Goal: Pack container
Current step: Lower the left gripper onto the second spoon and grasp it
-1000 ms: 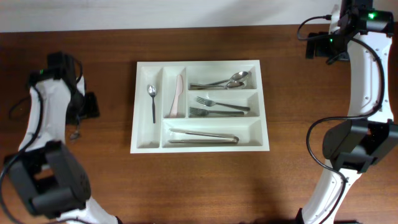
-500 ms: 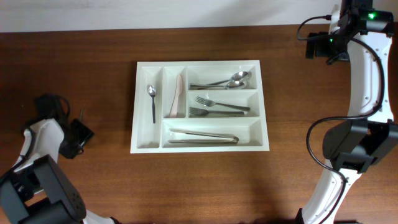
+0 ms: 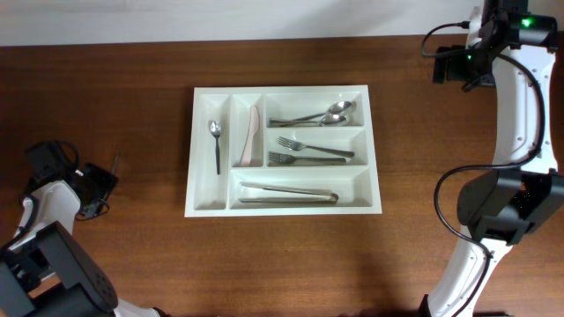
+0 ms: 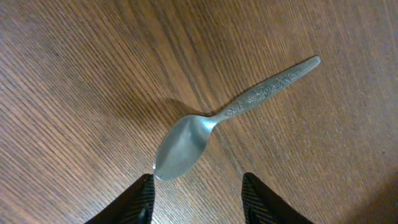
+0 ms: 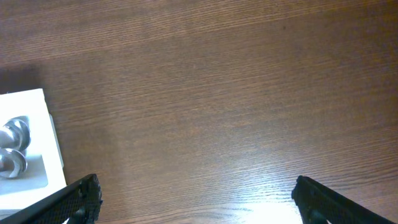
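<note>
The container (image 3: 280,89), a white five-compartment tray, lies mid-table and holds a small spoon (image 3: 216,145), a pale knife (image 3: 251,136), two spoons (image 3: 322,114), forks (image 3: 308,150) and tongs (image 3: 286,194). A patterned metal spoon (image 4: 186,144) lies loose on the wood at the table's left; in the overhead view it shows only as a thin sliver (image 3: 114,165). My left gripper (image 4: 199,190) hovers open just short of its bowl, with nothing between the fingers. My right gripper (image 5: 196,199) stands wide open over bare wood beside the container's corner (image 5: 55,149).
The right arm (image 3: 515,106) reaches along the table's right side to the far right corner. The left arm (image 3: 53,189) crouches at the near left edge. Brown wood surrounds the tray on all sides.
My left arm has swung from the far left toward the near left, coming down by the loose spoon, and its jaws have narrowed somewhat. The right arm has not moved.
</note>
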Robot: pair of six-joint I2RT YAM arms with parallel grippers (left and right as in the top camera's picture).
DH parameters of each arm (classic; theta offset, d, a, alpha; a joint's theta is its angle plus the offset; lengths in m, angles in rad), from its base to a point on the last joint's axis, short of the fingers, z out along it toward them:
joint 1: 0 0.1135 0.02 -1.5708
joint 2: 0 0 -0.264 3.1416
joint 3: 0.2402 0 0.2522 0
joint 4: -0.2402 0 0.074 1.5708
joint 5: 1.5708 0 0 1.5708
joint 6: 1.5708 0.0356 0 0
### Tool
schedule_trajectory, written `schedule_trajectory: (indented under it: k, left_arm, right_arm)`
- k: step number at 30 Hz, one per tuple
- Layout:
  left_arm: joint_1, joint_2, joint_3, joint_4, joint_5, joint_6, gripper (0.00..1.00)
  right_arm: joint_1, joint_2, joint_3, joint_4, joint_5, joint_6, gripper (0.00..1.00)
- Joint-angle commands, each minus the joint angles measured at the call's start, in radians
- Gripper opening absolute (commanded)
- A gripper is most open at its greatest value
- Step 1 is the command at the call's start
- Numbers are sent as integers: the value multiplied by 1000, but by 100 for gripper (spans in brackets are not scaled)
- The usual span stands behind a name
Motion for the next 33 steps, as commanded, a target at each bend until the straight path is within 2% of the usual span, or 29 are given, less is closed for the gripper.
schedule_trajectory:
  k: [1,8,24,33]
  left_arm:
    - [2,-17,-8,5,29,-9,46]
    - [2,-17,-32,12,13,-9,44]
    - [2,-17,-73,151,-8,-9,44]
    - [2,-6,-74,159,-28,-8,43]
  right_arm:
    - [4,3,-3,3,12,13,99]
    - [4,3,-3,3,12,12,99]
    - [4,3,-3,3,12,12,99]
    - [4,3,-3,3,12,12,99]
